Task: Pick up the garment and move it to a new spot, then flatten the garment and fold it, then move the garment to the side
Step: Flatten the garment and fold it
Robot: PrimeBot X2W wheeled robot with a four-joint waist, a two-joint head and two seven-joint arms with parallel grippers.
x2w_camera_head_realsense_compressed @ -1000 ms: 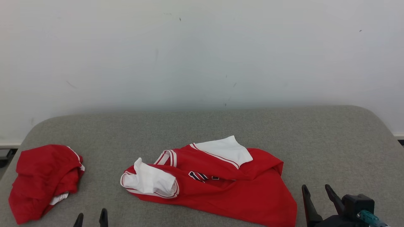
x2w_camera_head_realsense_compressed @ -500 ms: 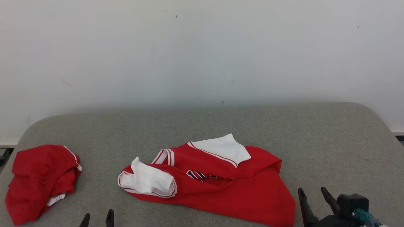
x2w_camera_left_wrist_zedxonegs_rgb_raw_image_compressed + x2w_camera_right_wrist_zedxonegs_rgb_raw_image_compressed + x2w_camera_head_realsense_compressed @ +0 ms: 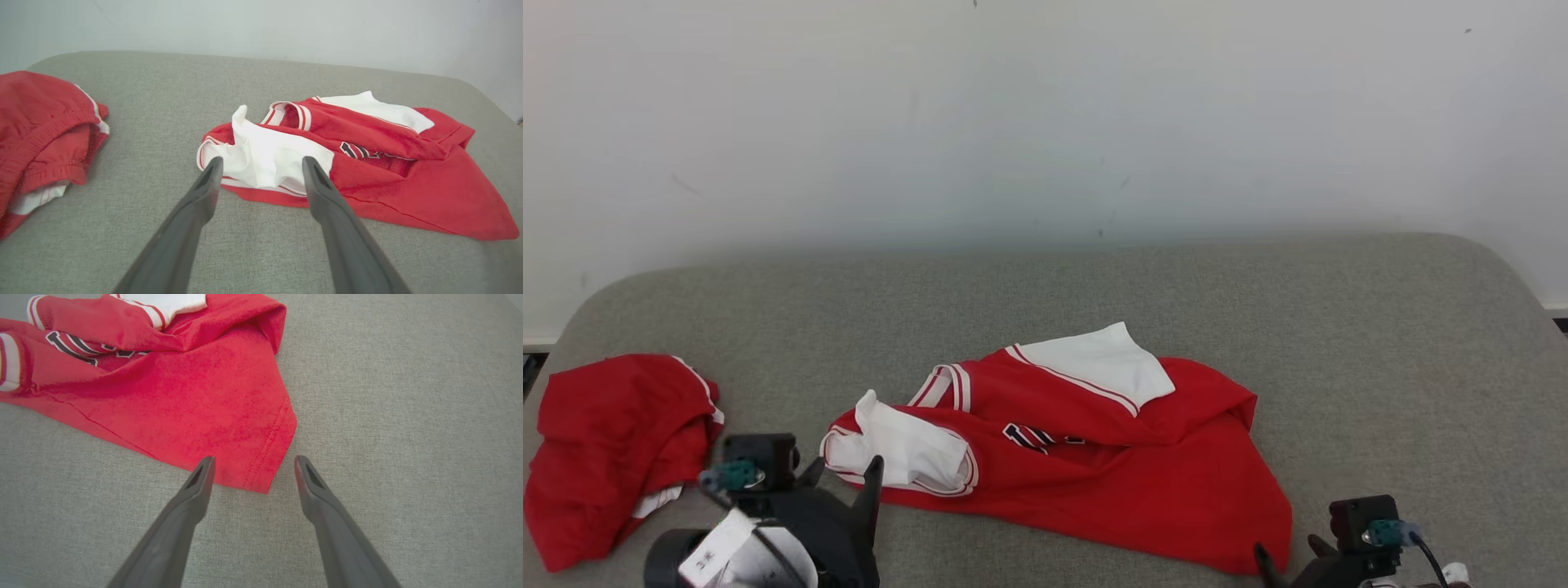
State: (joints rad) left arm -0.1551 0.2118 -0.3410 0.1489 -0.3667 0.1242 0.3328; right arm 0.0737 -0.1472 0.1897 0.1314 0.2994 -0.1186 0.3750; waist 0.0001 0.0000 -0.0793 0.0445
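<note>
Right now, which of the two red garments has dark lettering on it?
The middle shirt, with white sleeves; the bundle at the left edge shows none.

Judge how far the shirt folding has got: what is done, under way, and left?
Done: nothing; the shirt lies crumpled on the grey cushion. Under way: the open left gripper points at its white sleeve, the open right gripper at its hem corner; neither holds cloth. Left: lifting, moving, flattening, folding, setting aside.

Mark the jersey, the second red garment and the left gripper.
jersey (image 3: 1143, 490): head view, red body panel.
second red garment (image 3: 605, 425): head view, its crumpled middle.
left gripper (image 3: 262, 163): left wrist view, midway between open fingertips.
</note>
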